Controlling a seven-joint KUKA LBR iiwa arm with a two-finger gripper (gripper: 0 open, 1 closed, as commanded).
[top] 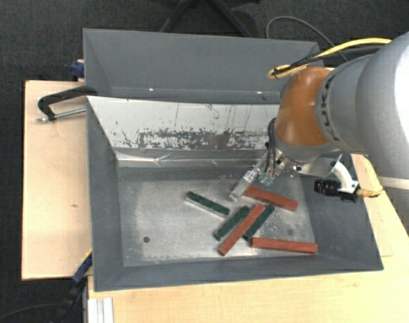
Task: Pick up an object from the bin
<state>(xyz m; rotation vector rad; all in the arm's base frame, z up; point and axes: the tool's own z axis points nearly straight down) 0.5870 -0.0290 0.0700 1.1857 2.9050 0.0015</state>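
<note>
The gripper (262, 175) hangs right of centre, near the back wall of the bin (103, 200), just above the left end of a red bar (273, 198) (I cannot tell how far open it is or whether it holds anything). Below lie side-by-side green and red bars (245, 229). Leftward, the scuffed grey floor (157, 227) is open past one green bar (206, 203).

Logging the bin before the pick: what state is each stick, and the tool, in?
Lone green stick: flat, apart from the others.
Upper red stick: flat, left end at the tool.
Long red stick: flat, slanted, between two green ones.
Left green stick: flat, beside the long red stick.
Right green stick: flat, along its other side.
Lower red stick: flat, by the front wall.
Tool: low in the bin, at the upper red stick's end.
</note>
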